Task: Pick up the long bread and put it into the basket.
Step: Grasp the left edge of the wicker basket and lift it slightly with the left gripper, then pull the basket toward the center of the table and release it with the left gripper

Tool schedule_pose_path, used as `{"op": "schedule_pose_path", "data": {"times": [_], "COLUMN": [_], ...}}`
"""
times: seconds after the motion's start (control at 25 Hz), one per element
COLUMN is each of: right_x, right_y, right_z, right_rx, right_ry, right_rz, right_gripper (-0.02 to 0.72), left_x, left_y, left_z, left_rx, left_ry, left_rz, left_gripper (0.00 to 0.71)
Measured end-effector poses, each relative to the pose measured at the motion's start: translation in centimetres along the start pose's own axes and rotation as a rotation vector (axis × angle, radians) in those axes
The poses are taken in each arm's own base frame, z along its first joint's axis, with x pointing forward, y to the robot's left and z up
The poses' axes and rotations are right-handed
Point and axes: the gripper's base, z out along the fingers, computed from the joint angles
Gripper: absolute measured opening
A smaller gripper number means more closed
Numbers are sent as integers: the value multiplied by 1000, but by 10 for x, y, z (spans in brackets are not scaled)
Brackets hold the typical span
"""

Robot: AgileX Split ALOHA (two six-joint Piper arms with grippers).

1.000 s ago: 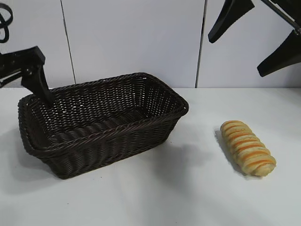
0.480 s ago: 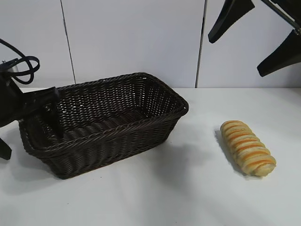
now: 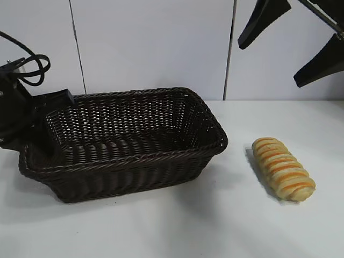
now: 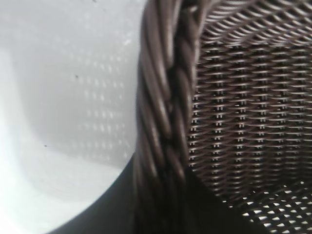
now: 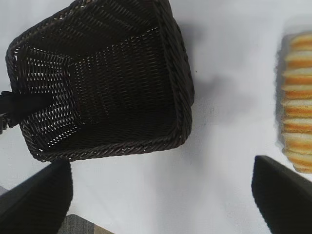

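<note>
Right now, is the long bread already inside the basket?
No, in the exterior view the long bread lies on the white table, off to the side of the basket, which holds no loaf.

One basket, one long bread.

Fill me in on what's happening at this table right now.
The left gripper is clamped on the left-end rim of the basket, one finger inside the wall, and has swung the basket so its right end sits nearer the long bread. The bread lies untouched on the white table, apart from the basket. The right gripper hangs open high above the bread.
</note>
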Motion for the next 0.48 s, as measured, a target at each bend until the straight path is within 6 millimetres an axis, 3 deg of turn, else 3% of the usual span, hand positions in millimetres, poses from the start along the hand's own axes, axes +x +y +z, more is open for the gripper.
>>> {"op": "schedule_pose_path", "data": {"times": [0.36, 0.48], "right_x": [0, 0], "right_y": [0, 0], "right_z": [0, 0], "right_rx": [0, 0], "right_ry": [0, 0], "right_rz": [0, 0], "right_gripper": [694, 694], "left_x": [-19, -23], "left_y": [-27, -30], "left_z": [-30, -31], "left_rx": [61, 78], "left_ry": [68, 58], "left_rz": [269, 289], "left_gripper": [97, 97]}}
